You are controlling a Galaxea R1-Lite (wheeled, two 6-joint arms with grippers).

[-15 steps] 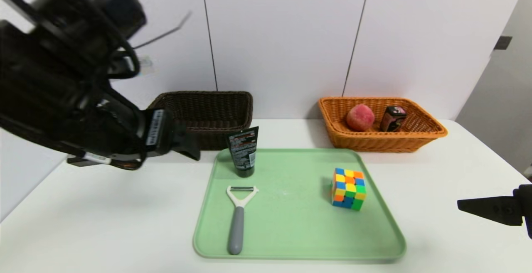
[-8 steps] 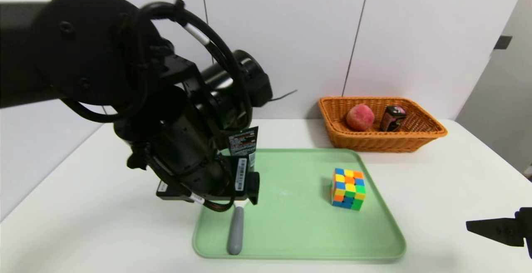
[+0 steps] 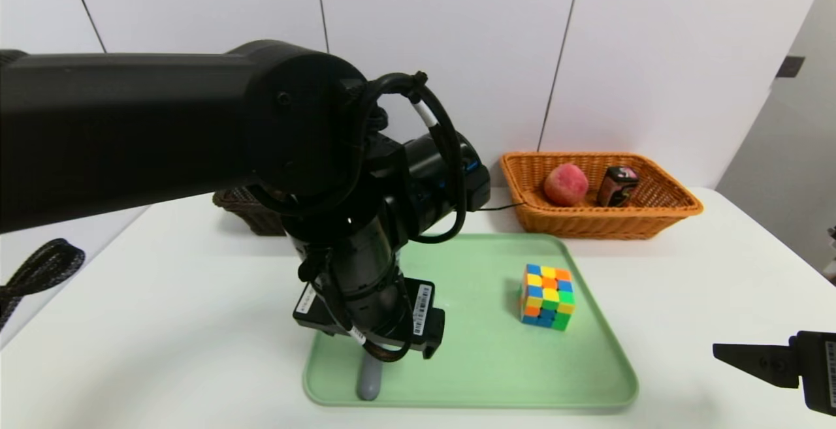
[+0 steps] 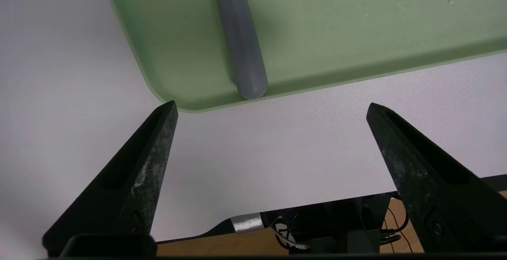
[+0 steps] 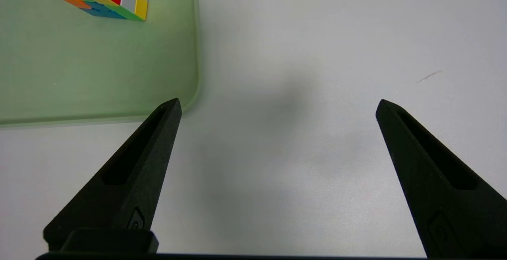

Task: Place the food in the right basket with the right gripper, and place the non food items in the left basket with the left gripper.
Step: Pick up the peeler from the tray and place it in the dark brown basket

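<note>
Where the head view begins at its left, the left arm (image 3: 130, 135) reaches in across the white tabletop (image 3: 170, 298) and hides most of the dark brown basket (image 3: 238, 204), of which only a front corner shows. Its left gripper (image 4: 272, 103) hangs over the near left part of the green tray (image 3: 509, 377), the jaws spread wide with nothing between them. Below it lies the peeler (image 3: 369, 377), its grey handle pointing to the tray's near edge; its head is covered by the arm, as far as I can make out. Farther right, the puzzle cube (image 3: 547, 297) sits on the tray near its right side. Behind the tray, the orange-tan basket (image 3: 588, 225) holds the peach (image 3: 566, 185) and, just to its right, the small black box (image 3: 618, 187). At the far right, the right gripper (image 5: 279, 107) hovers over bare tabletop beside the tray, its jaws spread and empty.
</note>
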